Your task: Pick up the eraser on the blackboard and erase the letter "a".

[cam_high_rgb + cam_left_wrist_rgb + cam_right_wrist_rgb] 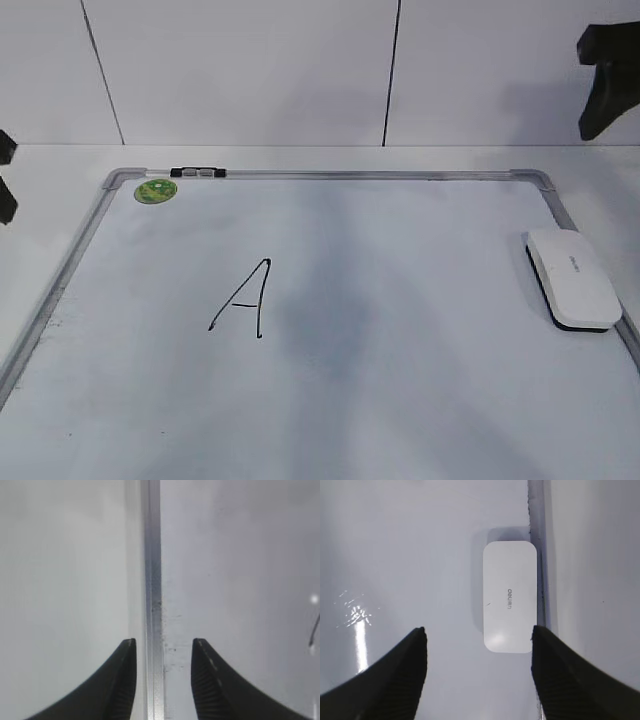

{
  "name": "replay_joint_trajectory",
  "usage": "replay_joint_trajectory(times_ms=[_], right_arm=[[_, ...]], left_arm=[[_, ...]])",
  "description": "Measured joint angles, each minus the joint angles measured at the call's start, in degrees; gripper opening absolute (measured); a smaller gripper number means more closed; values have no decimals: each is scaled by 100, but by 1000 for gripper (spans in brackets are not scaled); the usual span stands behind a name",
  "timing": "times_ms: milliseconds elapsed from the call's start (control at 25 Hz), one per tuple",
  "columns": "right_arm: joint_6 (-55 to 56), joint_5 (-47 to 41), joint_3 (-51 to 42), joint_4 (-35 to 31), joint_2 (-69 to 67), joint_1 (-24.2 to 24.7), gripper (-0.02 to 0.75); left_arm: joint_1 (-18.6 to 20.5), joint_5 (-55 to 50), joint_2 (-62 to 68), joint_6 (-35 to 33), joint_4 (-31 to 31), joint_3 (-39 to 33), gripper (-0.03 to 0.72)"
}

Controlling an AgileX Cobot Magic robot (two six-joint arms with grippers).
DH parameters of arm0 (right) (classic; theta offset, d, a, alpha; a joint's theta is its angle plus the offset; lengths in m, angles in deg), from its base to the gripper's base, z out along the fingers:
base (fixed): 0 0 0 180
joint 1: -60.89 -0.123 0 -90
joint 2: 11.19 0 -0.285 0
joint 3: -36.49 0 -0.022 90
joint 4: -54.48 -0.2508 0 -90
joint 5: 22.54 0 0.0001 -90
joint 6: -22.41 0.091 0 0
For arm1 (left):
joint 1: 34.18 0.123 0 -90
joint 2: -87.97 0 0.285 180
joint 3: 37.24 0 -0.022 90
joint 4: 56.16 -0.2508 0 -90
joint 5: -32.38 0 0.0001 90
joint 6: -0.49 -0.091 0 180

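Note:
The white eraser [573,277] lies flat on the blackboard [400,380], against its right frame. From the right wrist the eraser [510,595] shows grey lettering on top, just ahead of my open right gripper [477,630], which holds nothing. In the exterior view that gripper [608,75] hangs high at the far right. My left gripper [164,642] is open and empty, its fingers either side of the board's left frame rail [152,580], and it barely shows at the left edge [5,175]. The letter "a" is in view. A grey reflection shows on the board's middle.
A tall capital "A" [243,298] in black marker stands left of the board's centre. A round green sticker [155,190] sits in the far left corner, next to a small clip [198,173] on the top rail. The white table [40,190] surrounds the board.

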Motion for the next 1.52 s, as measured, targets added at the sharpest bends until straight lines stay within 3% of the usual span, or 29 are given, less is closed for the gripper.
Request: replay_joint_trajectory(times_ms=[320, 640, 880, 1200, 1520], right_arm=[[-136, -68, -715, -59, 1418, -35, 526], [-212, -136, -1417, -59, 2901, -127, 526], [-212, -144, -1931, -71, 3887, -575, 526], [-223, -178, -2964, -131, 5414, -700, 525], [-223, -211, -3828, -191, 6860, -729, 525]], left_arm=[[-23, -372, -1335, 0, 93, -2, 278], [-536, -905, -2724, 0, -353, -12, 278], [-546, -1479, -3633, 0, -393, -31, 278], [-546, -1963, -4721, 0, -320, -82, 278], [-546, -2033, -5790, 0, -135, -615, 278]])
